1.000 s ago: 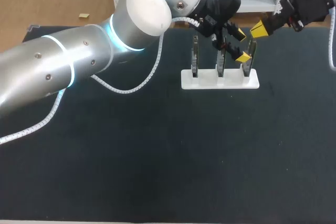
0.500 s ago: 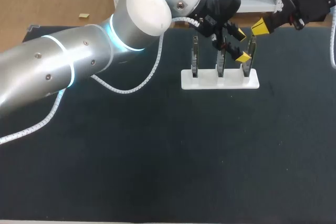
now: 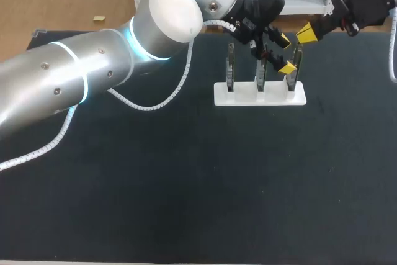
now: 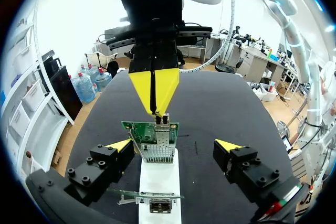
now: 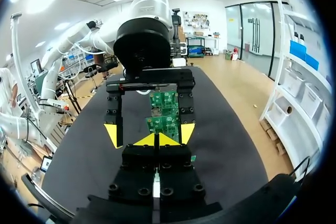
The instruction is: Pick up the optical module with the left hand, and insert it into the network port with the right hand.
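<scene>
Our right gripper (image 4: 156,103), yellow tips closed to a point, touches the optical module (image 4: 160,120) standing in the green board's (image 4: 135,126) network port (image 4: 157,152). It is pressing the module home, we judge. Our left gripper (image 4: 174,145) straddles the white rack (image 4: 160,182), wide open and empty, giving room.

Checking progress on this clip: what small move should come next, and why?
Probably ease the right gripper straight down, slowly. It is shut, its tips just over the top edge of the green board with the metal port, roughly in line with it. The left gripper stands open astride that board.
</scene>
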You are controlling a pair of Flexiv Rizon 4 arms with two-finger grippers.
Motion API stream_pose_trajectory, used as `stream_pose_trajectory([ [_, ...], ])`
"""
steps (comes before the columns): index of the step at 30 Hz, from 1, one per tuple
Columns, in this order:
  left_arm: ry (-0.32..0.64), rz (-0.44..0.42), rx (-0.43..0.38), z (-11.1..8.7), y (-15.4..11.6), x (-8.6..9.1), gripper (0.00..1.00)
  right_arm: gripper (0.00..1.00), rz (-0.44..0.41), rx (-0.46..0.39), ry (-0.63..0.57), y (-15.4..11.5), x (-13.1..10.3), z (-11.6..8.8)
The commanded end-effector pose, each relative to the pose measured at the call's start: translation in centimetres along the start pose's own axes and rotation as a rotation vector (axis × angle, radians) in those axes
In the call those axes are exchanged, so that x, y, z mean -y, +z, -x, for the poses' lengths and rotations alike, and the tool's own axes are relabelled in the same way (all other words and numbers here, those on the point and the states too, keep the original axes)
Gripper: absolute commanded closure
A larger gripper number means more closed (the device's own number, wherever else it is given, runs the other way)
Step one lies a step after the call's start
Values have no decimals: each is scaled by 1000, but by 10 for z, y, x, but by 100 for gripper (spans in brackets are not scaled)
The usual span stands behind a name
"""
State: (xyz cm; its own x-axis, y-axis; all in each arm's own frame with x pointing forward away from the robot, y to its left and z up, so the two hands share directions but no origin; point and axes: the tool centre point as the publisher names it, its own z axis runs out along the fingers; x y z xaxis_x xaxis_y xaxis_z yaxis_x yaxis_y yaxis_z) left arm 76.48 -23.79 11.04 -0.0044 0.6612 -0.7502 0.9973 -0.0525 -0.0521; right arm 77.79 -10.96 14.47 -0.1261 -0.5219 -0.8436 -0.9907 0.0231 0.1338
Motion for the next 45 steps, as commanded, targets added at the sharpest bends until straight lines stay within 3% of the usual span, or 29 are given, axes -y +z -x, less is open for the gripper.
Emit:
stream_pose_trajectory([
  [1,-3,-4,-7,2,0,-2,0,100,2,-2,3,5,2,-7],
  [10,-3,-4,-7,2,0,-2,0,100,4,-9,15,6,2,-9],
  [21,-3,-4,-7,2,0,-2,0,100,-33,34,-26,-7,0,10],
  [28,2,61,2,5,-18,-10,0,100,-75,61,-43,-18,0,17],
  [37,51,203,83,39,-55,-17,0,100,-127,102,-61,-36,-1,25],
  [41,81,229,83,52,-64,-20,0,100,-138,107,-63,-41,-1,25],
  [42,86,233,80,54,-65,-21,0,88,-139,108,-61,-42,-1,25],
  [43,87,236,76,55,-65,-22,0,55,-142,111,-59,-43,-1,25],
  [44,87,238,72,56,-66,-22,0,0,-142,111,-59,-43,-1,25],
  [45,85,238,68,57,-66,-23,0,0,-142,111,-59,-43,-1,25],
])
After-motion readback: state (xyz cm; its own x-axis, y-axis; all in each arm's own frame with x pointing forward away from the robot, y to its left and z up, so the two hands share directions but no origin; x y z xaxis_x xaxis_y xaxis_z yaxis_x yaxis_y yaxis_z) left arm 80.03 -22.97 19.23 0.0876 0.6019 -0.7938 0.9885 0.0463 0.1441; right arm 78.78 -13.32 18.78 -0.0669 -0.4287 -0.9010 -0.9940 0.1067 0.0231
